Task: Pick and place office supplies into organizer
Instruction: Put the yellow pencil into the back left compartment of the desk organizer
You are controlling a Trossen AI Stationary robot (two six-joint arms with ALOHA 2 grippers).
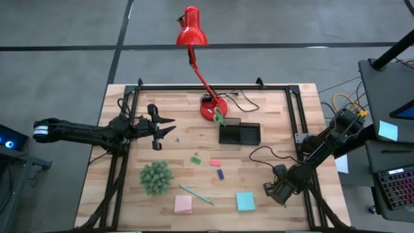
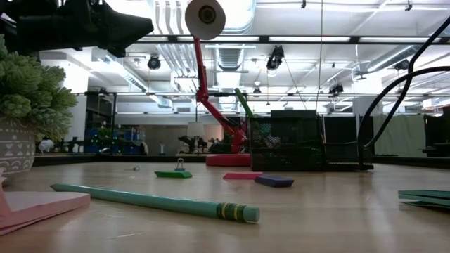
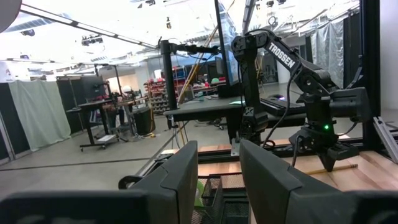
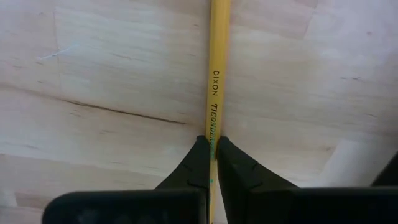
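The right gripper [image 4: 211, 155] is down at the table's near right part, its two fingers pinched tight on a yellow pencil [image 4: 216, 74] that lies flat on the wood and runs straight out between them. The left gripper [image 1: 158, 128] hangs above the table's left side, its fingers partly apart with nothing between them. The black organizer [image 1: 240, 134] stands toward the back middle of the table, just beside the red lamp's [image 1: 192, 31] base, with green-handled scissors [image 1: 218, 118] standing in its left end. On the wood nearer the front lie a teal pencil [image 1: 196, 194], a pink pad [image 1: 183, 204], a light-blue pad [image 1: 245, 201], small green [image 1: 195, 159], pink [image 1: 215, 162] and purple [image 1: 220, 173] pieces, and a potted green plant [image 1: 156, 177].
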